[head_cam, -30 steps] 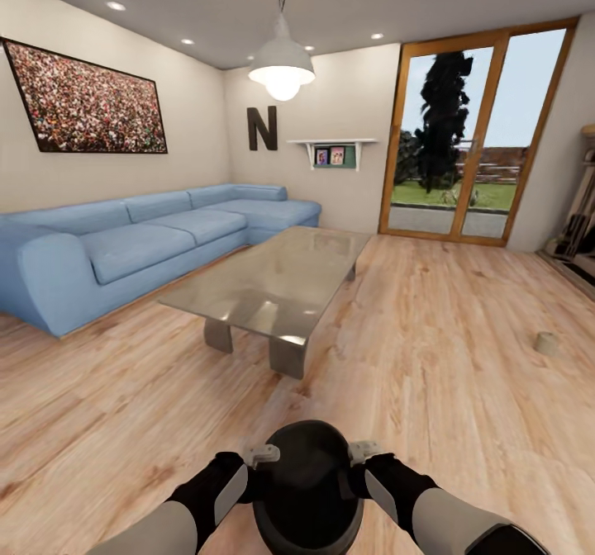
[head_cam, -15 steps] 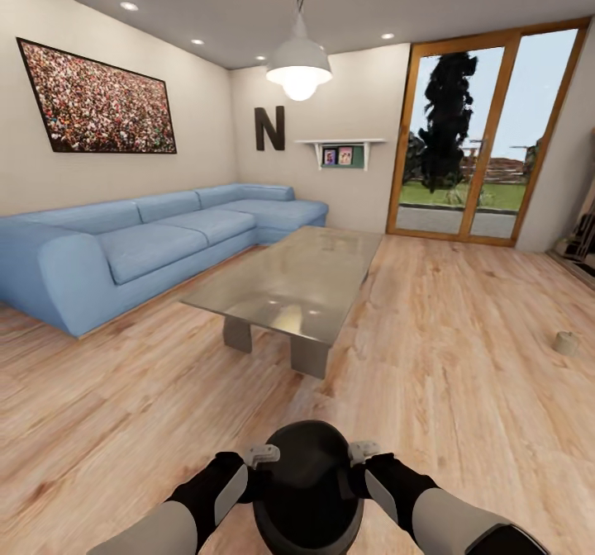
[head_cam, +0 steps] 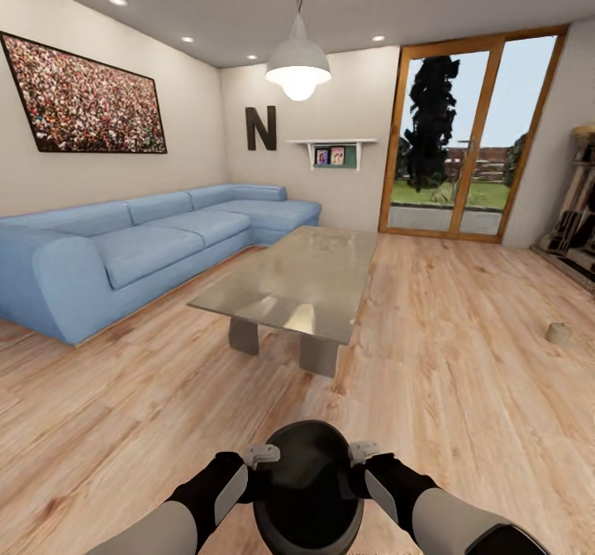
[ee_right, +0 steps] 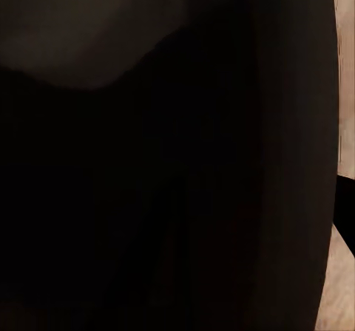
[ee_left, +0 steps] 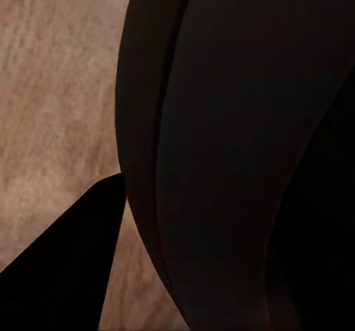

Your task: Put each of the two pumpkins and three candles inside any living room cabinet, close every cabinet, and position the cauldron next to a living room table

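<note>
A living room with a pale wood floor (head_cam: 463, 390) is lying ahead in the head view, and the glass-topped table (head_cam: 302, 282) is standing at its middle on two grey legs. To the left of the table a long blue sofa (head_cam: 140, 245) is running along the wall, under a wide framed picture (head_cam: 83, 101). Beyond the table a glazed door (head_cam: 463, 138) is showing a garden, and a white lamp (head_cam: 298, 64) is hanging above the table. To the right of the table, well apart from it, one tan candle (head_cam: 559, 333) is sitting on the floor.

Nearer than the table, close below the camera, the black cauldron (head_cam: 307, 489) is hanging between the two arms. The left gripper (head_cam: 263, 457) is pressing against the cauldron's left rim and the right gripper (head_cam: 362, 453) against its right rim, so the pot is being pinched from both sides. Whether each gripper's own fingers are clenched on the rim or spread apart, I cannot tell. In the left wrist view the cauldron's dark belly (ee_left: 237, 154) is looming over the wood floor.
</note>
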### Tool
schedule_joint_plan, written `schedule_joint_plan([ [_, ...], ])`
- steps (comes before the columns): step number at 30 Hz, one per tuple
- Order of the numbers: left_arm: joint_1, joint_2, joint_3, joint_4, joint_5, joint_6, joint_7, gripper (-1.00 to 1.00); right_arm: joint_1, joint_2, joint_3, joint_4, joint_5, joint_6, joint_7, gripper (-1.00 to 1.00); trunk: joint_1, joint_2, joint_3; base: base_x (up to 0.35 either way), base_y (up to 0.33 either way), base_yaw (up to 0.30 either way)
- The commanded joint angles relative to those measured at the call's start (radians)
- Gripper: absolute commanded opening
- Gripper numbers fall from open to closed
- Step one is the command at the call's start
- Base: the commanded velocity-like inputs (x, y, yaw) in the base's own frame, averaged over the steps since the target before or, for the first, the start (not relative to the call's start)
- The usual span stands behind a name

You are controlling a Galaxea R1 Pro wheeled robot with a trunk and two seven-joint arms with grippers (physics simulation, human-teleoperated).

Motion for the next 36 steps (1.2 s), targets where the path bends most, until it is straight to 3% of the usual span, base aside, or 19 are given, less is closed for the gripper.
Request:
schedule_joint_plan([
  [1, 0.0, 0.001, -0.006, -0.004, 0.003, 0.005, 0.008, -1.0, -0.001, 0.0, 0.011, 0.0, -0.008, 0.004, -0.001, -1.0, 0.0, -0.001, -0.001, 0.0, 0.313, -0.233],
  [11, 0.0, 0.001, -0.006, -0.004, 0.003, 0.005, 0.008, -1.0, -0.001, 0.0, 0.011, 0.0, -0.008, 0.004, -0.001, -1.0, 0.0, -0.001, -0.001, 0.024, 0.307, -0.164],
  [21, 0.0, 0.001, -0.006, -0.004, 0.005, 0.005, 0.008, -1.0, -0.001, 0.0, 0.012, 0.0, -0.008, 0.004, -0.001, -1.0, 0.0, -0.001, -0.001, 0.029, 0.062, -0.002],
  [36, 0.0, 0.001, -0.006, -0.004, 0.005, 0.005, 0.008, -1.0, -0.001, 0.0, 0.013, 0.0, -0.008, 0.004, -0.001, -1.0, 0.0, -0.001, -0.001, 0.205, 0.25, 0.0],
])
